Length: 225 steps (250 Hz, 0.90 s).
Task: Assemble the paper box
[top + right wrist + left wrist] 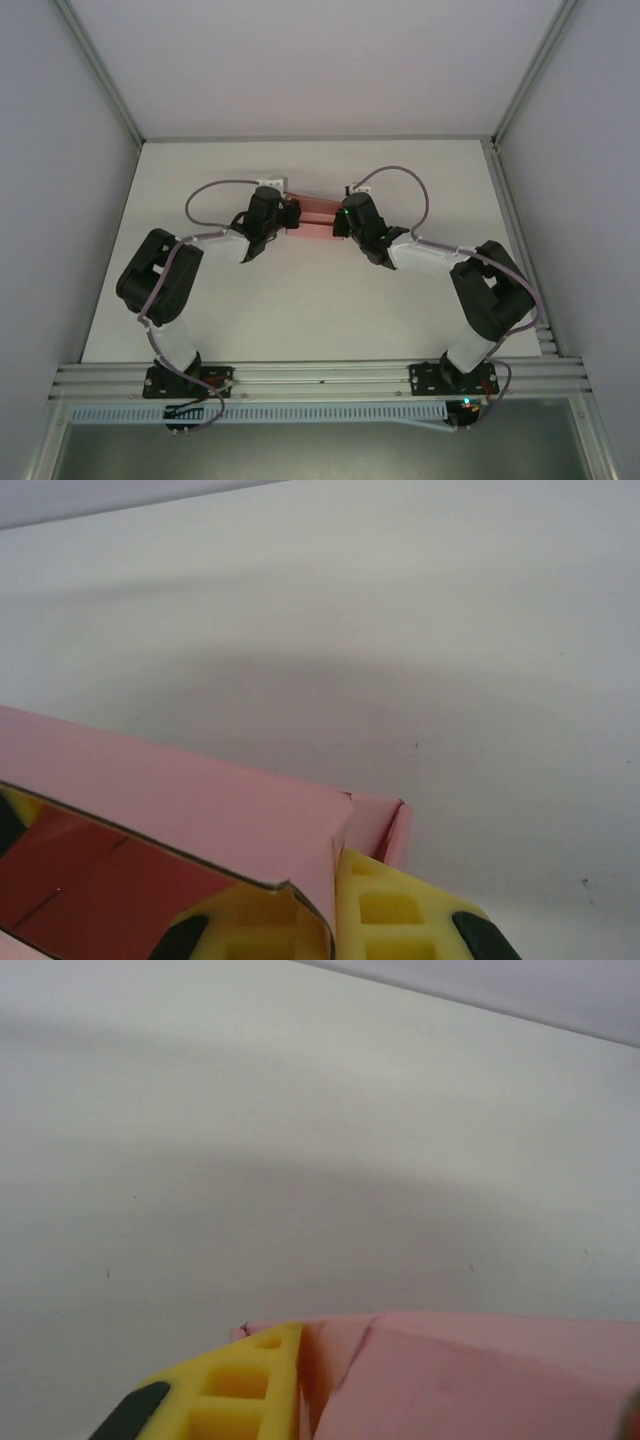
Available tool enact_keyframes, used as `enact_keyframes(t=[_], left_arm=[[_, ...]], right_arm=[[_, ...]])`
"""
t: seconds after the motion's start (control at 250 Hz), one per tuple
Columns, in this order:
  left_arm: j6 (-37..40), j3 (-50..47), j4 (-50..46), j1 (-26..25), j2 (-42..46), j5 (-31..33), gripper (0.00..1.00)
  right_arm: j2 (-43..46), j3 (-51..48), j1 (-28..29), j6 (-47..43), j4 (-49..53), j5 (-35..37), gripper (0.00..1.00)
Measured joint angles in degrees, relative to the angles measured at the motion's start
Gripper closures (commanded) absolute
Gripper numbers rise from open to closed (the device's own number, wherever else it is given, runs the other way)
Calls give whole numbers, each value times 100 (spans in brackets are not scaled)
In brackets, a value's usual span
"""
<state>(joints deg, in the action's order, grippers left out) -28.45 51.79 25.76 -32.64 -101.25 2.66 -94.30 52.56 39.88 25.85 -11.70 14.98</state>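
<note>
Bolted side by side to the aluminium rail [320,378] at the near edge, then bent inward over the white counter [300,320] to meet toward its far side.

Caught there between the two: the paper box [313,214], pale pink card already folded into a long, shallow, open shape and lying crosswise. Impossible to tell from above whether resting on the counter or lifted just clear of it.

Clamped tight on the box's right end by the right gripper [338,222], one yellow finger [395,910] outside the pink wall and its partner inside the open cavity, card pinched between. Judged a carrying hold, meant to move the box through the air together with the left gripper.

Pressed up to the left end by the left gripper [288,216], a single yellow finger [240,1390] seen just beside a folded end flap. Only narrowly open.

Judged mid-assembly: long walls up, left-end flaps apparently not yet tucked home.

Looped behind both wrists, lilac cables [205,190] and small white connector blocks [270,183], near enough to foul a flap on any backward swing. Closed off beyond by the pale back wall [300,60] of the enclosure.
</note>
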Motion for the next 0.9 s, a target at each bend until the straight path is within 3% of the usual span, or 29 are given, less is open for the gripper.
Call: enact_keyframes(t=[0.056,0.104,0.228,0.26,0.591,0.755,0.898], left_arm=[[50,-131,-9,-33,125,-55,65],[26,-214,-50,-72,243,-131,46],[186,-365,-267,-203,675,-284,14],[214,-402,-343,-227,824,-299,1],[155,-494,-1668,-254,2201,-37,0],[-39,-227,-2562,-9,2203,28,0],[-151,-50,-2758,323,1934,-232,0]], right_arm=[[72,-118,55,-24,-33,98,97],[131,-192,107,-42,-31,157,97],[262,-332,258,-111,42,269,97],[291,-363,293,-140,52,293,96],[448,-608,634,-295,238,636,93],[461,-750,776,-485,269,734,87],[592,-914,791,-535,295,754,86]])
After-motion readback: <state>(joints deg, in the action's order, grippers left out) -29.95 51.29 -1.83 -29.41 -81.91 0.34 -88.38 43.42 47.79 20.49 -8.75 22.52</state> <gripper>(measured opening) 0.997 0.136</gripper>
